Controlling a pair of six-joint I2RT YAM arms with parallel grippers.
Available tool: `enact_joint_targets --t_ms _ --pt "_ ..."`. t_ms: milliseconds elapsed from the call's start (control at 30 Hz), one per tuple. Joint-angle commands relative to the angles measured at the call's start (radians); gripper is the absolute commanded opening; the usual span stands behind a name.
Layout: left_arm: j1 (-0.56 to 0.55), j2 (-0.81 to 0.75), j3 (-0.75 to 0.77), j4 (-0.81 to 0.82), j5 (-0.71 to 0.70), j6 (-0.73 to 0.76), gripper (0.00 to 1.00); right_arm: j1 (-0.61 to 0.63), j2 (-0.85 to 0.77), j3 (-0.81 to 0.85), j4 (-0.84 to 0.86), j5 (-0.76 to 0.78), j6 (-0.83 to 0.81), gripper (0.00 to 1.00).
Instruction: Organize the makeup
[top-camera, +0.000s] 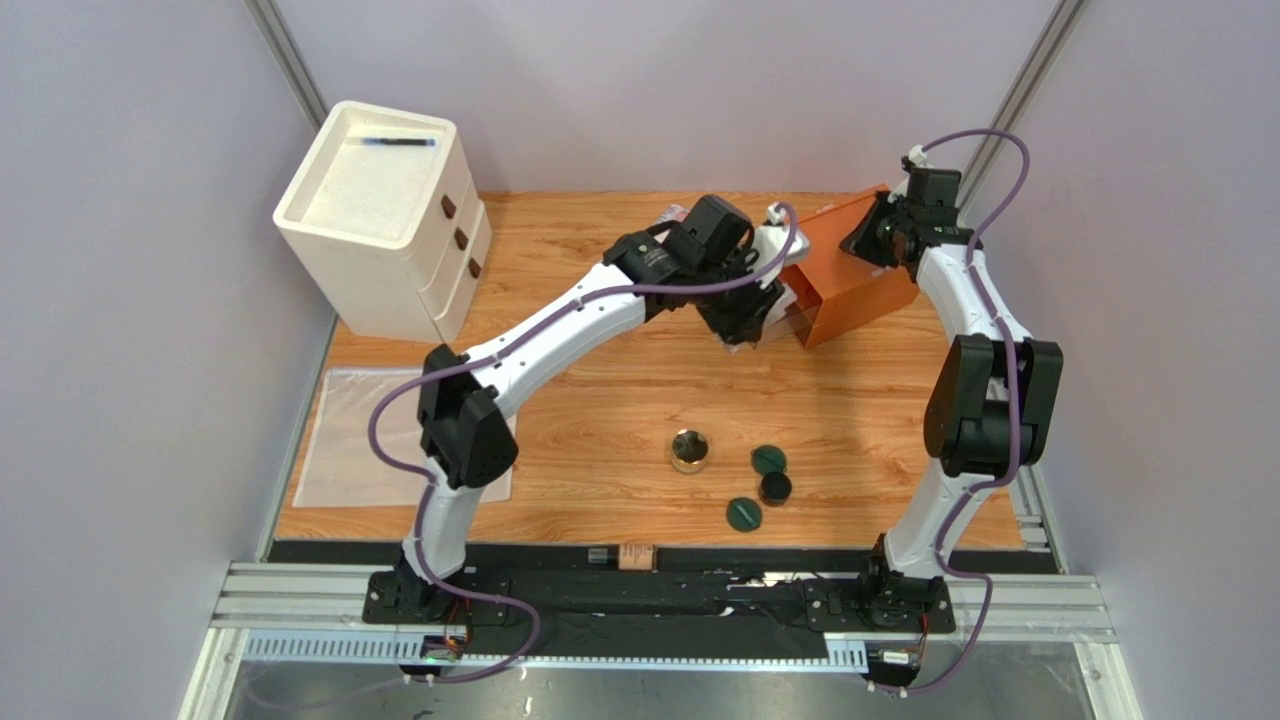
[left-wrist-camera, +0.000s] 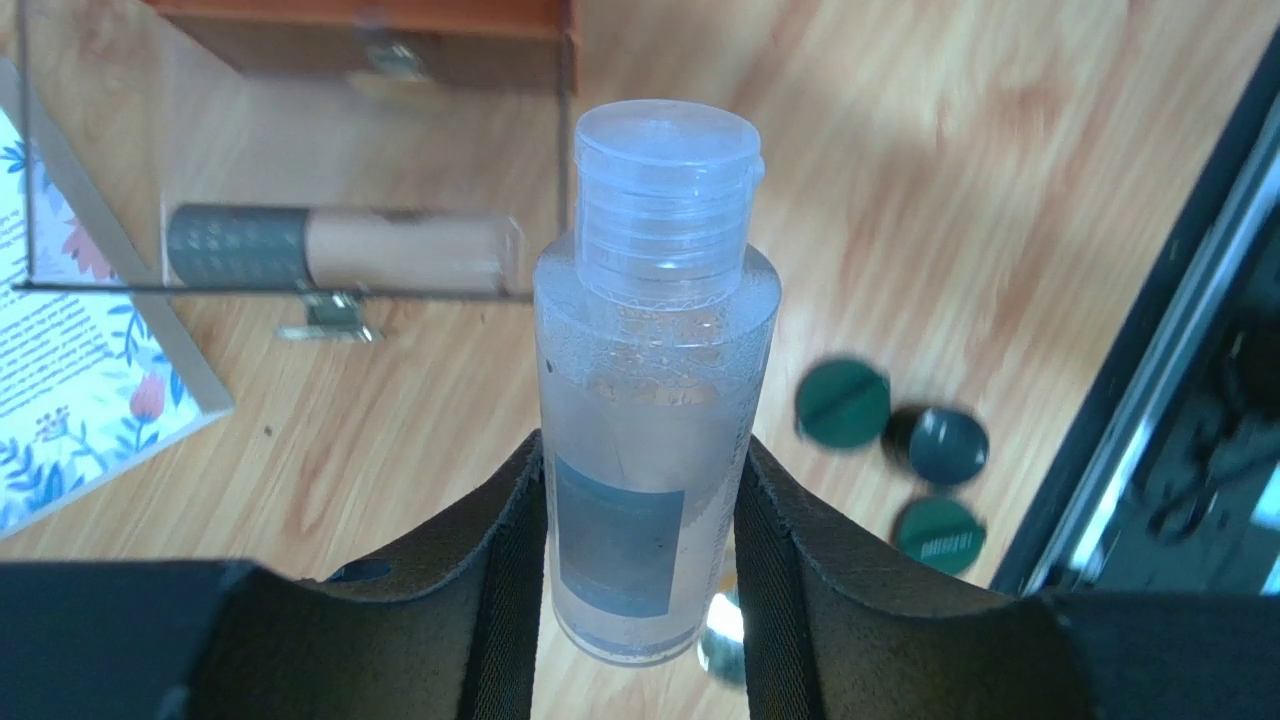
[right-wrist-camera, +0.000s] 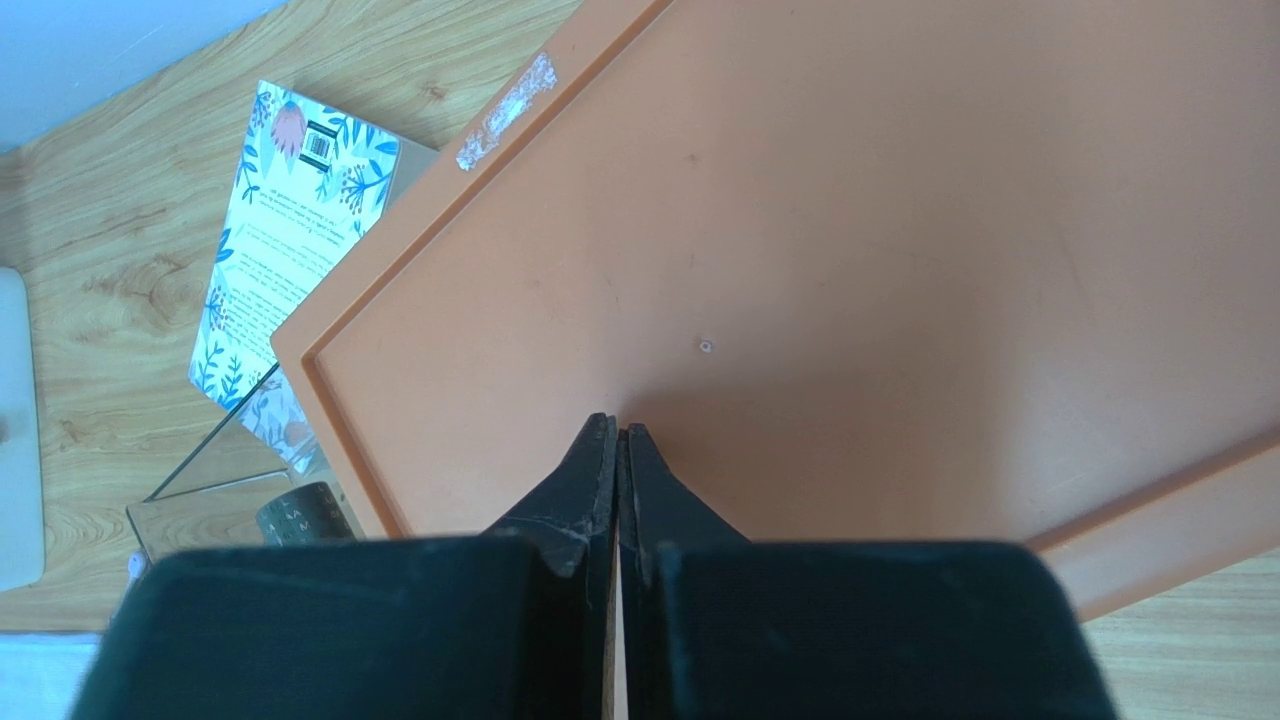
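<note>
The left gripper (left-wrist-camera: 639, 458) pinches a clear bottle (left-wrist-camera: 655, 345) of pinkish liquid by its lower half, the cap pointing away from the fingers. It is over bare wood of the table (left-wrist-camera: 962, 180), just in front of the clear-walled box (left-wrist-camera: 301, 165) where a dark-capped tube (left-wrist-camera: 346, 248) lies. The right gripper (right-wrist-camera: 618, 438) has its fingers pressed together, with the tips at the orange lid (right-wrist-camera: 932, 225). Toward the near table edge, well apart from the box, lie two green discs (left-wrist-camera: 843, 402), a black jar (left-wrist-camera: 948, 446) and the gold compact (top-camera: 690, 449), with open wood between.
</note>
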Motion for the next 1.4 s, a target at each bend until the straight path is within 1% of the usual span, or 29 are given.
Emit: enact_joint_targets --t_ms 0,33,100,133,167,200,233,267,300,333,367,433,467,533,600,667,767,800,833,867,900,1100,1300,1367 --pt "0.056 0.063 0.118 0.186 0.089 -0.187 0.00 0.003 0.090 -0.061 -0.216 0.014 -0.011 0.00" --pt "0.067 0.074 0.132 0.259 0.091 -0.213 0.00 0.002 0.092 -0.061 -0.215 0.009 -0.008 0.00" --pt "0.101 0.092 0.135 0.333 0.099 -0.311 0.00 0.002 0.095 -0.056 -0.215 0.003 -0.007 0.00" --pt "0.114 0.100 0.132 0.401 0.111 -0.351 0.00 0.002 0.096 -0.055 -0.213 0.001 -0.007 0.00" --pt "0.142 0.108 0.127 0.436 0.125 -0.446 0.00 0.002 0.098 -0.055 -0.215 0.001 -0.005 0.00" --pt "0.156 0.132 0.127 0.465 0.152 -0.500 0.00 0.002 0.098 -0.058 -0.215 0.001 -0.005 0.00" --pt "0.167 0.146 0.127 0.525 0.171 -0.553 0.00 0.002 0.098 -0.062 -0.212 0.000 -0.003 0.00" --pt "0.189 0.176 0.124 0.598 0.217 -0.662 0.00 0.002 0.098 -0.064 -0.207 -0.002 -0.003 0.00" --pt "0.196 0.195 0.124 0.599 0.241 -0.710 0.00 0.002 0.098 -0.068 -0.207 -0.003 -0.003 0.00" --pt "0.200 0.215 0.132 0.664 0.257 -0.753 0.00 0.002 0.098 -0.076 -0.201 -0.003 -0.002 0.00" --pt "0.203 0.258 0.142 0.688 0.272 -0.819 0.00 0.002 0.096 -0.079 -0.201 -0.005 0.000 0.00" --pt "0.202 0.301 0.179 0.745 0.312 -0.868 0.00 0.002 0.098 -0.081 -0.198 -0.005 0.000 0.00" --pt "0.202 0.336 0.196 0.763 0.336 -0.919 0.00 0.002 0.096 -0.082 -0.198 -0.003 0.000 0.00" --pt "0.202 0.364 0.202 0.789 0.349 -0.957 0.00 0.002 0.095 -0.084 -0.198 -0.002 -0.002 0.00" --pt "0.202 0.376 0.187 0.789 0.352 -0.951 0.01 0.002 0.092 -0.082 -0.199 0.001 -0.002 0.00" --pt "0.202 0.356 0.159 0.797 0.341 -0.938 0.06 0.002 0.090 -0.081 -0.201 0.003 -0.003 0.00" --pt "0.200 0.318 0.094 0.797 0.315 -0.889 0.23 0.000 0.089 -0.082 -0.199 0.006 -0.005 0.00" --pt "0.202 0.310 0.087 0.796 0.311 -0.873 0.35 0.000 0.087 -0.082 -0.201 0.006 -0.006 0.00" --pt "0.200 0.300 0.084 0.791 0.309 -0.846 0.43 0.000 0.087 -0.082 -0.199 0.006 -0.007 0.00" --pt "0.202 0.293 0.083 0.780 0.311 -0.832 0.55 -0.001 0.087 -0.082 -0.201 0.006 -0.007 0.00" --pt "0.202 0.290 0.083 0.779 0.311 -0.820 0.58 -0.001 0.089 -0.081 -0.201 0.006 -0.007 0.00" --pt "0.202 0.263 0.083 0.768 0.309 -0.764 0.66 -0.003 0.089 -0.079 -0.201 0.004 -0.008 0.00" --pt "0.200 0.215 0.086 0.716 0.301 -0.695 0.67 -0.003 0.087 -0.079 -0.204 0.006 -0.010 0.00" --pt "0.202 0.172 0.066 0.678 0.294 -0.631 0.67 -0.003 0.083 -0.081 -0.204 0.007 -0.010 0.00"
